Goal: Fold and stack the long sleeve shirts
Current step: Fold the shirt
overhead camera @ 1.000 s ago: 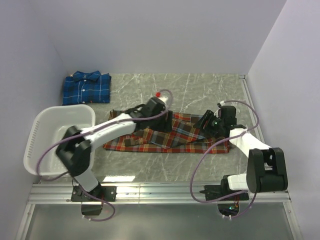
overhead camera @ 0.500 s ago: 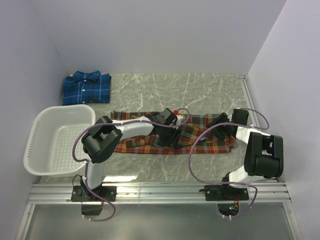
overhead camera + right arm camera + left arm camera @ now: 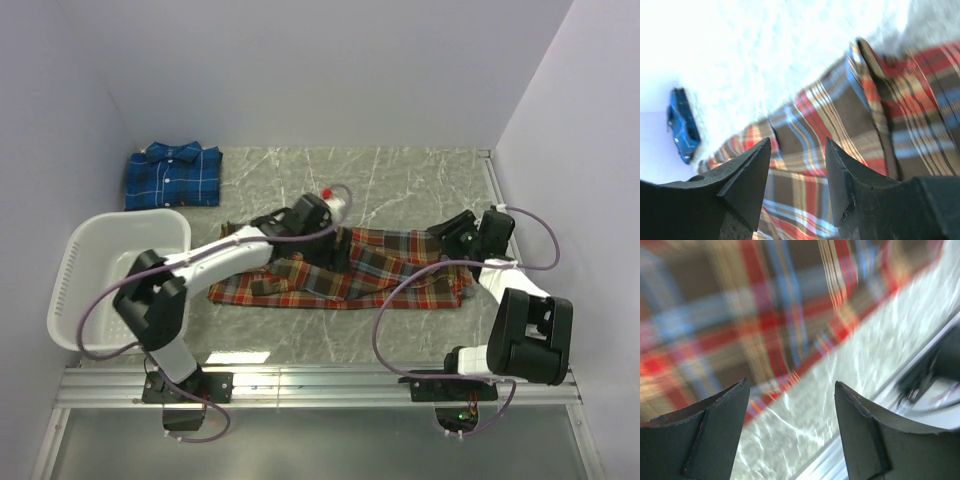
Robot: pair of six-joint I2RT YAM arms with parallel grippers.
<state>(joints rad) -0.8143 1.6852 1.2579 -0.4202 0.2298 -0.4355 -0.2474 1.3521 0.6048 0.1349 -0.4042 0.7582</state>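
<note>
No text, label, brand, number or sign can be read in any view. The red-orange plaid shirt point(image 3: 400, 268) and the blue plaid shirt point(image 3: 172, 178) show only their checks, and the white basket point(image 3: 70, 262) carries no writing that I can make out. The left wrist view is too blurred to read anything.
</note>
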